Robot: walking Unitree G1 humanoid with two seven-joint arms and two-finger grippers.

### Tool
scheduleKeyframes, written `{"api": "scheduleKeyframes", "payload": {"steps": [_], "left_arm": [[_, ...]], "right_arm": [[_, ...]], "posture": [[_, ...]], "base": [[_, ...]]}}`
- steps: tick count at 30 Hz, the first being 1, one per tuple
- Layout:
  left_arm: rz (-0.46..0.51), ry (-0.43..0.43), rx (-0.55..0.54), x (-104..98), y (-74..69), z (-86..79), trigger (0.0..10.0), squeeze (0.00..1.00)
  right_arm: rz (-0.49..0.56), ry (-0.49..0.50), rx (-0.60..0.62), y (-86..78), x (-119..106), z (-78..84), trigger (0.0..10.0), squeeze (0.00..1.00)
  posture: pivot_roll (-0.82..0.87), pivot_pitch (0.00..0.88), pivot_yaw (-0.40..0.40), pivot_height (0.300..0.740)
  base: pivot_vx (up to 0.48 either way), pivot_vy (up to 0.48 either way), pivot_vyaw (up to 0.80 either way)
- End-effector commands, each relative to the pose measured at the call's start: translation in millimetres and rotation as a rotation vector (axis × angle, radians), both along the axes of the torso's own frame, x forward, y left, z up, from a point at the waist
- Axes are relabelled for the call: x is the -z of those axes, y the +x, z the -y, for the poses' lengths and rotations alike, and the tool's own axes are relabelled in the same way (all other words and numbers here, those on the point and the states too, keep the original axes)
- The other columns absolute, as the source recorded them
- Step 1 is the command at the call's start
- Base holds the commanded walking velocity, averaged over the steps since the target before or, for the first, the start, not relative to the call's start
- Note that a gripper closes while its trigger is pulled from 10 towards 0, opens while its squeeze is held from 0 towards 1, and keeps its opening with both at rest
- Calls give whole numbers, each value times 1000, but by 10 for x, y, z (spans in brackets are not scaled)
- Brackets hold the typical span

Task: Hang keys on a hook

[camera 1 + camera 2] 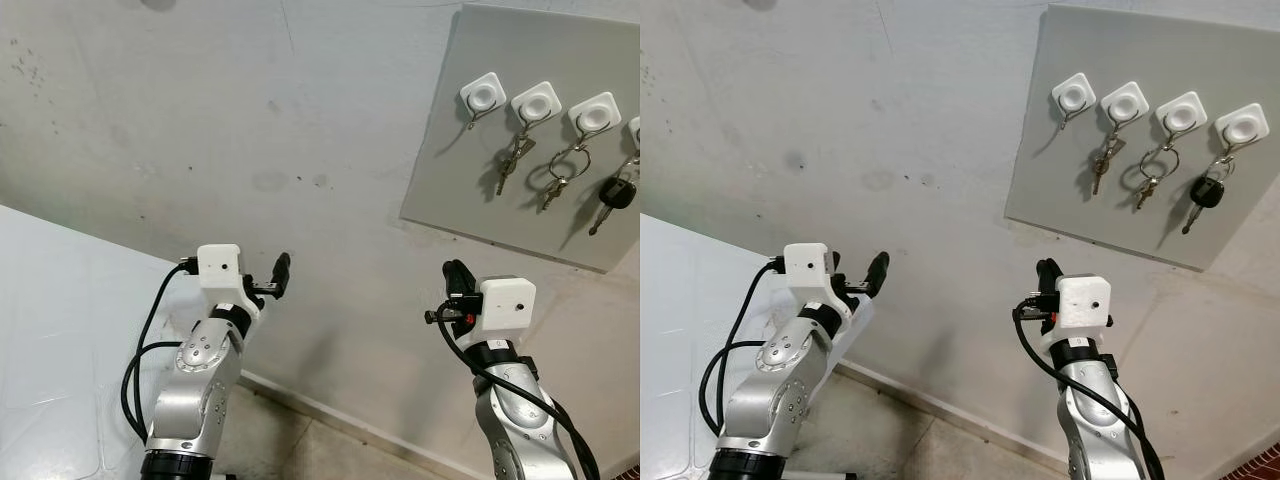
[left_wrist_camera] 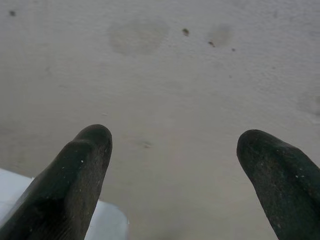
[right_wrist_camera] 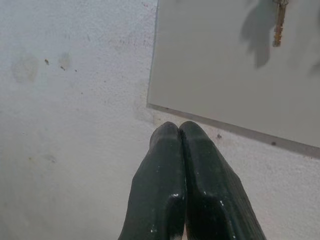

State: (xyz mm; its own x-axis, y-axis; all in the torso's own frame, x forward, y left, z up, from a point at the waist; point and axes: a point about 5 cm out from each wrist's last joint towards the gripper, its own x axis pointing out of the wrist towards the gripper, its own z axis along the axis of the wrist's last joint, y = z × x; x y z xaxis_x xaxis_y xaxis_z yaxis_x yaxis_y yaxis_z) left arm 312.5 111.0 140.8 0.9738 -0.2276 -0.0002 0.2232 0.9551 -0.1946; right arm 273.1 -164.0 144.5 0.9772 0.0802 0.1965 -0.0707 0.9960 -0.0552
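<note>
On the left, a smooth pale blue-white worktop (image 1: 60, 330) meets a rough, speckled grey plaster wall (image 1: 250, 120). The left gripper (image 2: 175, 165) is raised in front of that wall with its two matt black rubbery fingers spread wide apart and nothing between them.

Further right, the right gripper (image 3: 179, 131) points up at the wall just below the lower edge of a flat grey rectangular board (image 1: 1080, 190); its fingers are pressed together, with nothing visible between them.

The board carries four square white plastic hooks. The leftmost white hook (image 1: 1074, 97) is bare. The next holds a small brass-coloured key bunch (image 1: 1102, 160), the third a thin steel ring with small keys (image 1: 1152, 172), and the last a black-headed car key (image 1: 1202, 196).

All the keys seem hung already. The likely risk from here is a raised arm brushing the board: the loose rings hang on shallow hooks and could be knocked off, and the thin board itself might shift.
</note>
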Motion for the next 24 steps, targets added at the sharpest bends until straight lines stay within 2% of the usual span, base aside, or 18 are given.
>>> {"api": "scheduleKeyframes", "payload": {"steps": [1, 4, 5, 11, 12, 14, 18, 21, 24], "left_arm": [[61, 29, 65, -135, -11, 97, 10000, 0], [115, 83, 181, -206, -64, 274, 10000, 0], [121, 89, 185, -216, -65, 286, 10000, 0], [159, 66, 286, -361, -76, 470, 10000, 0], [159, 66, 286, -361, -76, 470, 10000, 0], [190, 86, 321, -424, -66, 501, 10000, 0], [201, 91, 331, -474, -36, 498, 10000, 0], [204, 90, 334, -493, -26, 496, 10000, 0], [232, 91, 346, -590, -5, 511, 10000, 0]], "right_arm": [[32, -6, -17, 30, -92, 7, 10000, 0], [47, -16, -59, 90, -144, -26, 10000, 0], [49, -17, -63, 98, -151, -28, 10000, 0], [90, -46, -138, 283, -288, -86, 10000, 0], [90, -46, -138, 283, -288, -86, 10000, 0], [118, -44, -160, 421, -400, -103, 10000, 0], [162, -41, -166, 574, -564, -107, 10000, 0], [180, -38, -168, 625, -627, -104, 10000, 0], [230, -33, -126, 783, -815, -17, 10000, 0]], "posture": [[-31, 15, -15, 740], [-31, 12, -18, 740], [-31, 12, -19, 740], [-36, 12, -18, 740], [-36, 12, -18, 740], [-37, 16, -15, 740], [-39, 21, -11, 740], [-38, 24, -10, 740], [-31, 30, -10, 740]], "base": [[0, 0, 0], [0, 0, 0], [0, 0, 0], [0, 0, 0], [0, 0, 0], [0, 0, 0], [0, 0, 0], [0, 0, 0], [0, 0, 0]]}}
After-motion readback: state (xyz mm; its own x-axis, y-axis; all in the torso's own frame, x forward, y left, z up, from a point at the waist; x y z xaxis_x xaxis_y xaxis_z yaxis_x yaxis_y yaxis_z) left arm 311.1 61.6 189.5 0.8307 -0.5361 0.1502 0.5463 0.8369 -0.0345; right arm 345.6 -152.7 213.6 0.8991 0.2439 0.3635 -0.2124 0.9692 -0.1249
